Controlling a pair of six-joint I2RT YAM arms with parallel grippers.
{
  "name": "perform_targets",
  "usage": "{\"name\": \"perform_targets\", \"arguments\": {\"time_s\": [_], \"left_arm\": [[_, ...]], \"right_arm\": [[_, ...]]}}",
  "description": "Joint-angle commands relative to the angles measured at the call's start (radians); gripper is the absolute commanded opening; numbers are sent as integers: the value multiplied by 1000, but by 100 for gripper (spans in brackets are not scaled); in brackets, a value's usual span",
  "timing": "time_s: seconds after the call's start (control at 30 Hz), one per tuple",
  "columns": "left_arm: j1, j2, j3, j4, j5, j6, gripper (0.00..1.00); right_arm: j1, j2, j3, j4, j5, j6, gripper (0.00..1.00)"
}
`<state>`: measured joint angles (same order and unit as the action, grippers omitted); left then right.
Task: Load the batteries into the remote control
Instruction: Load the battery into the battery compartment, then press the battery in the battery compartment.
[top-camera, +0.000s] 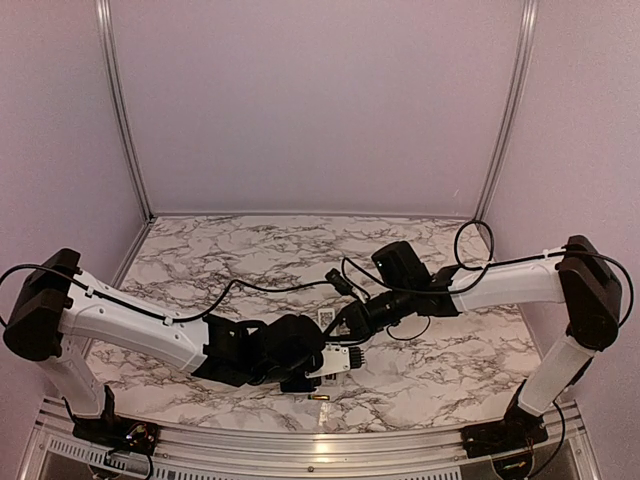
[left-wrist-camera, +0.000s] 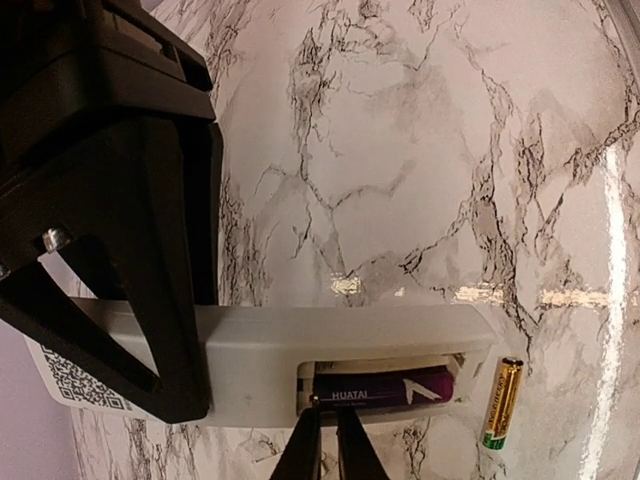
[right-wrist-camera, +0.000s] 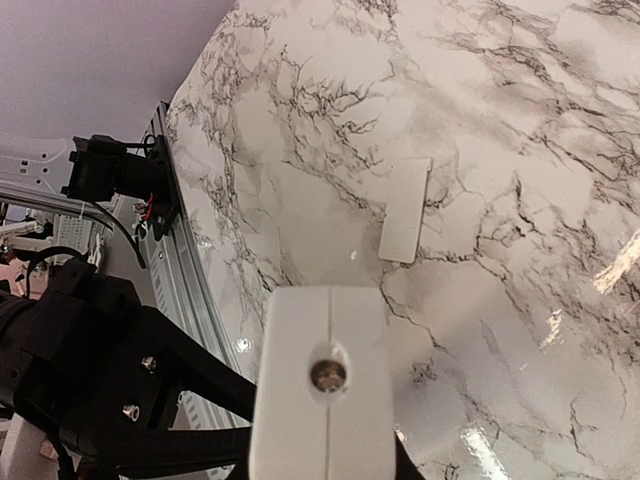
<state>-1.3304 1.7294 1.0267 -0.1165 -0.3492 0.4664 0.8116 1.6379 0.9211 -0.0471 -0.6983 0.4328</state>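
The white remote control (left-wrist-camera: 330, 345) is held on its edge just above the marble, with its open compartment facing the left wrist camera. My right gripper (right-wrist-camera: 325, 445) is shut on it, one black finger (left-wrist-camera: 170, 320) crossing its left part. A dark purple battery (left-wrist-camera: 385, 388) lies inside the compartment. My left gripper (left-wrist-camera: 326, 440) is shut, its thin tips touching the compartment's left end by that battery. The golden battery (left-wrist-camera: 502, 402) lies on the table just past the remote's right end. From above, the remote (top-camera: 338, 360) and the golden battery (top-camera: 320, 398) sit near the front middle.
A small flat white cover plate (right-wrist-camera: 405, 210) lies on the marble beyond the remote's end. A QR label (left-wrist-camera: 75, 385) marks the remote's left end. The left arm's black body (right-wrist-camera: 90, 400) is close beside the right gripper. A metal rail (top-camera: 300, 445) borders the near edge.
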Motion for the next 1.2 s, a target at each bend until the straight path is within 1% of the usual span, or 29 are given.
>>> {"name": "perform_targets", "arguments": {"time_s": [0.0, 0.17, 0.33, 0.43, 0.53, 0.7, 0.77, 0.8, 0.87, 0.97, 1.0, 1.03, 1.1, 1.17], "left_arm": [[-9, 75, -27, -144, 44, -8, 7], [-13, 91, -11, -140, 36, -14, 7], [-13, 85, -11, -131, 30, -29, 7], [-12, 45, -41, -110, 12, -39, 10], [-5, -31, -85, -82, -3, -53, 16], [7, -201, -162, -1, -8, -90, 29], [14, -289, -194, 45, -7, -111, 37], [16, -323, -212, 64, -11, -127, 44], [21, -396, -248, 103, -19, -158, 54], [30, -499, -300, 190, -14, -229, 82], [36, -530, -313, 207, 7, -258, 95], [46, -556, -325, 226, 27, -297, 98], [81, -596, -343, 254, 102, -404, 99], [113, -628, -363, 295, 124, -532, 99]], "right_arm": [[2, -48, 53, 186, -169, 64, 0], [3, -41, 46, 216, -182, 85, 0], [2, -38, 45, 208, -180, 81, 0], [-4, -38, 44, 190, -169, 71, 0], [-25, -45, 29, 194, -168, 71, 0], [-56, -68, 13, 177, -150, 46, 0], [-65, -83, 7, 176, -143, 37, 0], [-68, -91, 4, 175, -138, 33, 0], [-73, -110, 0, 170, -128, 21, 0], [-74, -141, -12, 193, -126, 19, 0], [-74, -149, -18, 207, -130, 23, 0], [-74, -156, -23, 225, -133, 28, 0], [-74, -172, -30, 248, -142, 30, 0], [-72, -183, -35, 263, -143, 31, 0]]}}
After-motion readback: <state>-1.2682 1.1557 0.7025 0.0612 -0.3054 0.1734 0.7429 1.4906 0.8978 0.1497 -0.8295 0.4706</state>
